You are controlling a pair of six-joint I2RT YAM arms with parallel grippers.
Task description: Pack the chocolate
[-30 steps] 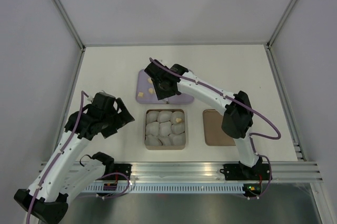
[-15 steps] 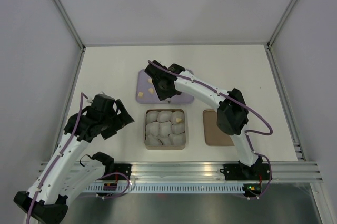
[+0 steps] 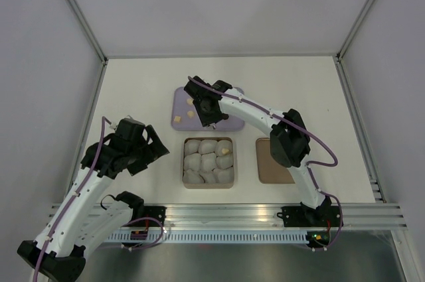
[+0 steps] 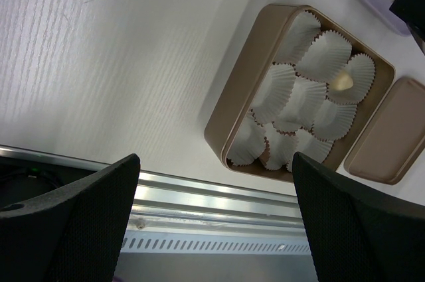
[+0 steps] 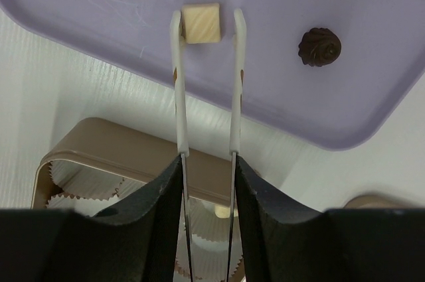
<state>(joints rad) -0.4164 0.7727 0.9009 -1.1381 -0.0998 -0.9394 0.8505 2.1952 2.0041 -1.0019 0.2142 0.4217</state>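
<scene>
Left gripper (image 4: 216,159) hangs over bare table (image 4: 99,50) to the left of the gold box (image 3: 184,162), well apart from it; jaws spread wide, released, gripping nothing. Gold box: square and open-topped, filled with nine white paper cups (image 4: 309,96) in three rows of three. One cream chocolate (image 3: 224,151) sits in the cup at the box's far right corner as seen from the top view; the left wrist view shows the same piece lying inside its cup. Just beyond the far side of the box lies a lavender tray (image 5: 332,109), with a narrow strip of table between the two. Three loose cream pieces (image 3: 176,119) lie on the tray's left part, beyond the box's far left corner. Right gripper (image 5: 207,20) is reached out over the tray on the far side of the box, its thin white fingers (image 5: 179,96) pointing down at the tray surface. The fingers straddle a cream cube (image 5: 201,24) that rests on the tray near the edge facing the box. One finger sits against the cube and the other shows a small gap, so the jaws are partly apart around it, not clamped. A dark swirled chocolate (image 5: 320,46) lies on the tray just beside the cube, outside the fingers. Right of the box, apart from it, a flat brown lid (image 3: 269,166) lies on the table, partly under the right arm (image 3: 289,142).
</scene>
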